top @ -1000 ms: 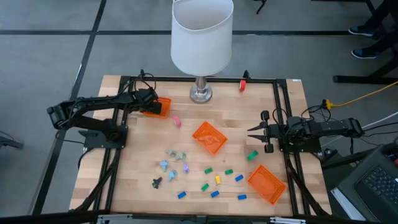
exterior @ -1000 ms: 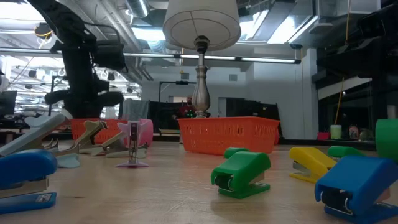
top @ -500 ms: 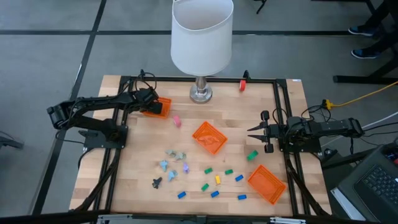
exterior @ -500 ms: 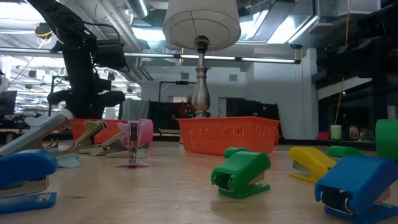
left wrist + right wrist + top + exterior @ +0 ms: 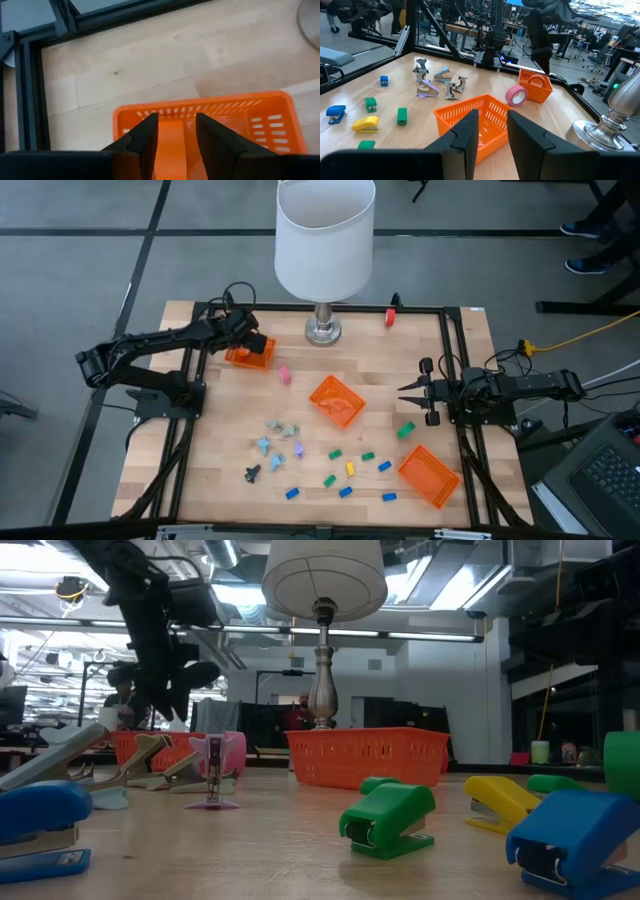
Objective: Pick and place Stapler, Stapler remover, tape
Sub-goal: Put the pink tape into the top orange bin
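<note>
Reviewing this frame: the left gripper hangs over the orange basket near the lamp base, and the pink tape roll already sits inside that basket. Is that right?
Not quite. The left gripper does hang over the orange basket near the lamp base, but the pink tape roll lies on the table beside that basket, not inside it. The high view shows this, and the right wrist view confirms it.

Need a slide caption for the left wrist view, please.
Left gripper, fingers apart and empty, poised over an orange basket on the wooden table.

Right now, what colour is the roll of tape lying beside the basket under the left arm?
Pink. The tape roll shows best in the right wrist view, beside the small orange basket.
</note>
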You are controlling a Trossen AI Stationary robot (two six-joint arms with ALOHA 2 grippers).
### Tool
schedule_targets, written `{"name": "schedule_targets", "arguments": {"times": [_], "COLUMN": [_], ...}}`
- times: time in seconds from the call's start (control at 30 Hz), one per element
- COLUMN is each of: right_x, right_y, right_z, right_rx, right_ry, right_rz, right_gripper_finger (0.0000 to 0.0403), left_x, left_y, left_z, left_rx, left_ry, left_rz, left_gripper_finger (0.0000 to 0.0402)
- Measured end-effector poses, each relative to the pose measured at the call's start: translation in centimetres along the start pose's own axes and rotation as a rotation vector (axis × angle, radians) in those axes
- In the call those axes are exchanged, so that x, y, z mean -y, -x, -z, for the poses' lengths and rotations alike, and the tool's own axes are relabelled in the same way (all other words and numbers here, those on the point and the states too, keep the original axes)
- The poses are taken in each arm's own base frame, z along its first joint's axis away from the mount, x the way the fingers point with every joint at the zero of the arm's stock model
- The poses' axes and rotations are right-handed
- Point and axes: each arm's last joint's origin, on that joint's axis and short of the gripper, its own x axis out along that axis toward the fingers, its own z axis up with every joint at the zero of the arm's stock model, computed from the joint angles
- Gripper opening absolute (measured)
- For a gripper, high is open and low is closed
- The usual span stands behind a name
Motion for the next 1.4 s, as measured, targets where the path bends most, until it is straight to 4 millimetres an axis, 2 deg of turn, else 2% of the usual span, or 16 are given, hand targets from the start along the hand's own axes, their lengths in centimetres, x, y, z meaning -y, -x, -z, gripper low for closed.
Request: {"name": "schedule_targets", "arguments": {"times": [0.27,0.47,0.63,0.73,0.9,1.13,1.4], "right_x": [0.0,0.0,0.0,0.0,0.0,0.0,0.0], "right_y": [0.0,0.0,0.0,0.0,0.0,0.0,0.0], "right_z": [0.0,0.0,0.0,0.0,0.0,0.0,0.0], "right_rx": [0.0,0.0,0.0,0.0,0.0,0.0,0.0], "right_ry": [0.0,0.0,0.0,0.0,0.0,0.0,0.0], "right_rz": [0.0,0.0,0.0,0.0,0.0,0.0,0.0], "right_gripper_finger": [0.0106,0.0106,0.0106,0.0106,0.0106,0.0106,0.0106], "left_x": [-0.1,1.6,4.2,5.4,6.9,8.0,9.0], "left_y": [0.1,1.3,2.7,3.5,4.7,5.7,5.3], "left_z": [0.2,-0.2,0.4,0.9,2.1,3.5,3.7], "left_rx": [-0.019,0.038,0.072,0.118,0.223,0.393,0.367], "left_ry": [0.005,-0.013,-0.225,-0.36,-0.721,-1.197,-1.387], "left_rz": [-0.01,0.198,0.458,0.557,0.671,0.681,0.629], "left_gripper_finger": [0.0127,0.0127,0.0127,0.0127,0.0127,0.0127,0.0127]}}
